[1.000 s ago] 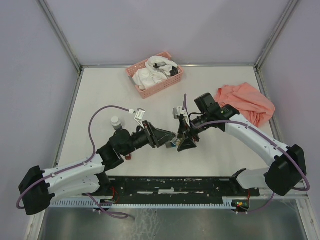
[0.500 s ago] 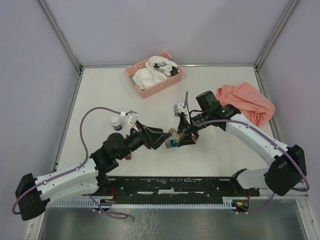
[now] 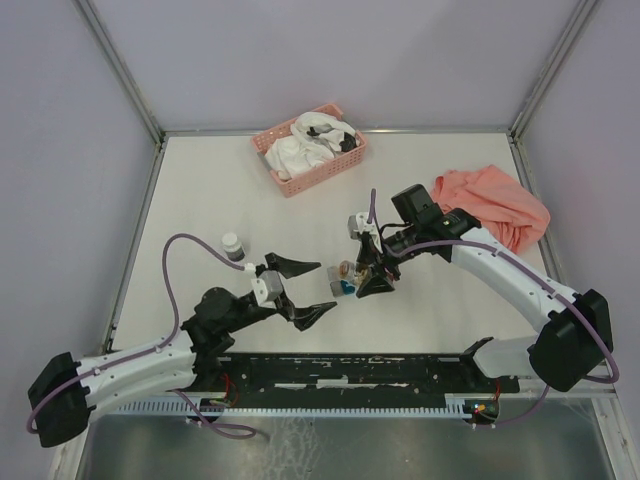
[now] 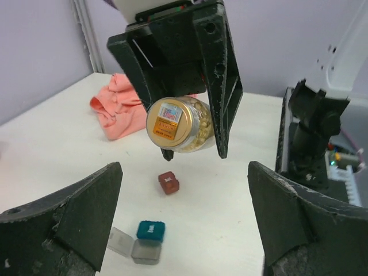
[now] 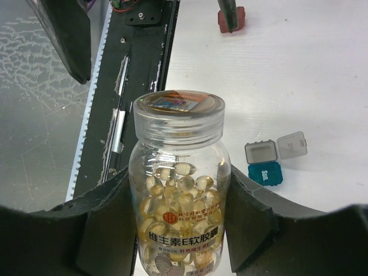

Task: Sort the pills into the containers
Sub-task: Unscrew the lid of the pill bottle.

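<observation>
Pills (image 5: 178,190) inside jar (image 5: 178,118) in right claw (image 5: 181,230), base out of frame

The top camera hangs high behind the arms (image 3: 140,360), looking steeply down on the desk (image 3: 200,190). The left wrist camera looks out low between the spread left jaws at the jar (image 4: 179,123) gripped in the right jaws. The right wrist camera looks along its jaws, close on that jar. Both wrist views share it and the teal box (image 4: 150,229) near the right jaws.
</observation>
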### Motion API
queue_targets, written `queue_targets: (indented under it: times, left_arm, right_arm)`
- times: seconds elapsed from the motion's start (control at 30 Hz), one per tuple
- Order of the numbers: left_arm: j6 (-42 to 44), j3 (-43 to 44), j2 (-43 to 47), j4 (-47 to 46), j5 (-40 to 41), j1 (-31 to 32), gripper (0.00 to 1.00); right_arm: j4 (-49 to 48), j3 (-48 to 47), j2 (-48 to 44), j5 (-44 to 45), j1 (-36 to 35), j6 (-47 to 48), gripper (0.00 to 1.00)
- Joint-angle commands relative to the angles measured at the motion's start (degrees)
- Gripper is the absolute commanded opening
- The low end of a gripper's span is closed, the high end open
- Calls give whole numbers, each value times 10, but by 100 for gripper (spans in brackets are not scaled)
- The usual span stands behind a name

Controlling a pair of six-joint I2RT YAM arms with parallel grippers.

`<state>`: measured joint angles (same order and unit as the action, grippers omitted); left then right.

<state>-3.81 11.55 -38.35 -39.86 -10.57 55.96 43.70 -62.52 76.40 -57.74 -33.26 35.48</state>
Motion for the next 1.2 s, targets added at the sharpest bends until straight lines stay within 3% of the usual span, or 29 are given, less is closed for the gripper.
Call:
queue_targets:
  times: [0.0, 0.3, 0.5, 1.17]
  left_arm:
    - [202, 33, -42, -75, -90, -2, 96]
    - [215, 105, -138, -46, -159, -11, 96]
    - [198, 125, -175, -44, -198, -33, 81]
    - [131, 133, -222, -110, -265, -62, 66]
  right_arm:
    - [16, -21, -7, -14, 0, 36, 2]
    - [43, -30, 2, -20, 0, 61, 2]
    - [44, -30, 2, -22, 0, 63, 2]
    - [49, -31, 3, -22, -1, 68, 2]
